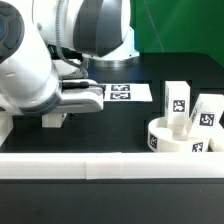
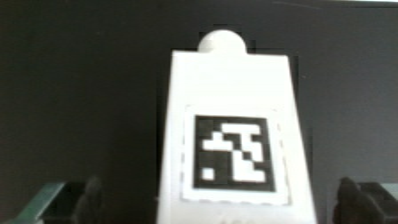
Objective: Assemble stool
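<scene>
A white stool leg (image 2: 228, 110) with a black-and-white tag lies on the black table, its rounded peg pointing away from the wrist camera. My gripper (image 2: 217, 205) is open and straddles the leg's near end, one dark fingertip (image 2: 68, 200) on each side, a gap between each and the leg. In the exterior view the arm (image 1: 40, 70) hides this leg at the left. The round white seat (image 1: 160, 136) sits at the right, with two more tagged legs (image 1: 177, 97) (image 1: 208, 112), one upright and one leaning, standing in it.
The marker board (image 1: 125, 93) lies flat just past my hand in the exterior view. A long white rail (image 1: 110, 165) runs along the table's front edge. A green backdrop stands behind the table.
</scene>
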{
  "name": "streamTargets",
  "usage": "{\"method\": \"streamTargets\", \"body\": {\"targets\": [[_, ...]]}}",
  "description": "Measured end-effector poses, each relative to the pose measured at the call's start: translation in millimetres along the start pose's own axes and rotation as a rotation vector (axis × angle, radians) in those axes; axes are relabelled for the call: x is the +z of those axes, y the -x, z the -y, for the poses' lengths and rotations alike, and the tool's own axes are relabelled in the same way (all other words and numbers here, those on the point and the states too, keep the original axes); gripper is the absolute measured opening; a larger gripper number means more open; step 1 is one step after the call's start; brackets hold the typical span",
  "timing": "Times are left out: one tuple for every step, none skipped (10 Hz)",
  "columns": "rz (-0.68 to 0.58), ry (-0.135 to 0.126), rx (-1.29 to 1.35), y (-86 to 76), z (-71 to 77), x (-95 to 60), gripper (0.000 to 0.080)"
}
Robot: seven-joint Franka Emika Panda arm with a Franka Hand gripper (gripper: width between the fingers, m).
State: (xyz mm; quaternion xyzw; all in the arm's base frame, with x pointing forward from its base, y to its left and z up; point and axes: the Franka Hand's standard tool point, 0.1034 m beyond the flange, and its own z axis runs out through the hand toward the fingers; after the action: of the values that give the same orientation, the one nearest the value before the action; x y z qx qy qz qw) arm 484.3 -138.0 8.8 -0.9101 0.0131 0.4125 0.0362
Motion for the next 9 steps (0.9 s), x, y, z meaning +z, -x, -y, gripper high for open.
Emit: {"method": "streamTargets", "body": {"targets": [[0.019, -0.001, -0.001, 3.2, 0.5, 0.2, 0.0648], [0.103, -0.009, 0.0, 8.7, 2.9, 5.9, 0.0648], [0.19, -0.011, 0.005, 12.4, 3.9, 5.7, 0.0648], [0.231, -0.01, 0.01, 12.6, 5.5, 3.7, 0.0648], [0.236, -0.007, 0.011, 11.8, 7.4, 3.1, 0.0509], [0.23, -0.005, 0.009, 11.0, 8.2, 2.5, 0.0509], [0.23, -0.006, 0.009, 11.1, 8.0, 2.5, 0.0371], [0.23, -0.006, 0.009, 11.1, 7.9, 2.4, 0.0334], [0.23, -0.006, 0.009, 11.1, 7.9, 2.4, 0.0334]]}}
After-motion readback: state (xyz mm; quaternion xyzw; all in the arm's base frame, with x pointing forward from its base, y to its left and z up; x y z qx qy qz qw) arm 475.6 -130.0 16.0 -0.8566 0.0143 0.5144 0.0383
